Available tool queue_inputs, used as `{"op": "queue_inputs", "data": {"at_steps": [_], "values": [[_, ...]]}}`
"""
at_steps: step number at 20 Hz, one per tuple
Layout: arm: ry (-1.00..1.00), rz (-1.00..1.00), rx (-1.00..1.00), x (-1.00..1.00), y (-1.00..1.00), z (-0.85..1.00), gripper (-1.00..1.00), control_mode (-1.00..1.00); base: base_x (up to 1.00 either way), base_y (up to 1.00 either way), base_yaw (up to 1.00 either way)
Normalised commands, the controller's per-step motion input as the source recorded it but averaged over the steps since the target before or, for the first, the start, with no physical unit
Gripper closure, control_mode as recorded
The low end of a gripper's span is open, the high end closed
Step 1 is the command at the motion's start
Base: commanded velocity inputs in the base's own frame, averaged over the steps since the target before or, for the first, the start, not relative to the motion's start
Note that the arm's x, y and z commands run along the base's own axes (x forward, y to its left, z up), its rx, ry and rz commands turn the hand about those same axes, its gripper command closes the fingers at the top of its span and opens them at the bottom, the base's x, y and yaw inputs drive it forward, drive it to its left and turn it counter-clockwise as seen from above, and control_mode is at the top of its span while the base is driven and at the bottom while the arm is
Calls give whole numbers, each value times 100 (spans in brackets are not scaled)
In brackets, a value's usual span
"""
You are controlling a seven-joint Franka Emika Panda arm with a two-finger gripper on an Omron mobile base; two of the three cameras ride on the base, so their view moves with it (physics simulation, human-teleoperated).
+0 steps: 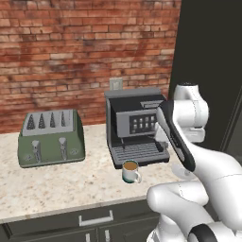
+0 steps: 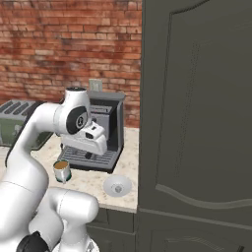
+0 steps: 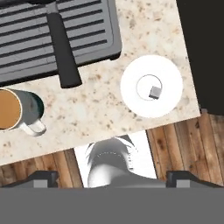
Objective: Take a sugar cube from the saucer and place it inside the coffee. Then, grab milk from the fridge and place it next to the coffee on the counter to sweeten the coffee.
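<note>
The sugar cube (image 3: 155, 91) lies in the middle of the pale round saucer (image 3: 131, 97) (image 2: 109, 190), which sits on the counter (image 1: 56, 184) close to its front edge, beside the fridge (image 2: 197, 123). The teal coffee mug (image 1: 131, 171) (image 2: 62, 171) (image 3: 17, 109) holds brown liquid and stands left of the saucer, in front of the espresso machine. My gripper (image 3: 113, 178) hangs above the counter's front edge, open wide, with nothing between its fingertips (image 3: 43, 177). The fridge door is closed, so the milk is hidden.
A grey-black espresso machine (image 1: 134, 127) (image 2: 101, 133) stands behind the mug, its drip tray (image 3: 57, 35) near the saucer. A green toaster (image 1: 51, 137) sits at the counter's left. Wooden floor (image 3: 183, 135) shows beyond the counter edge.
</note>
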Motion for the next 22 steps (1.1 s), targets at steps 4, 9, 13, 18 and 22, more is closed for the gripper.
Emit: {"op": "queue_inputs", "data": {"at_steps": [4, 9, 13, 18, 22], "values": [[10, -26, 0, 7, -39, -58, -100, -100, 0, 0, 0], [2, -15, -1, 0, -34, -49, -100, -100, 0, 0, 0], [1, -10, -2, 5, -14, -59, -100, -100, 0, 0, 0], [0, -8, -3, 9, -21, -57, -100, -100, 0, 0, 0], [-1, -3, -8, 21, -19, -37, -100, -100, 0, 0, 0]]}}
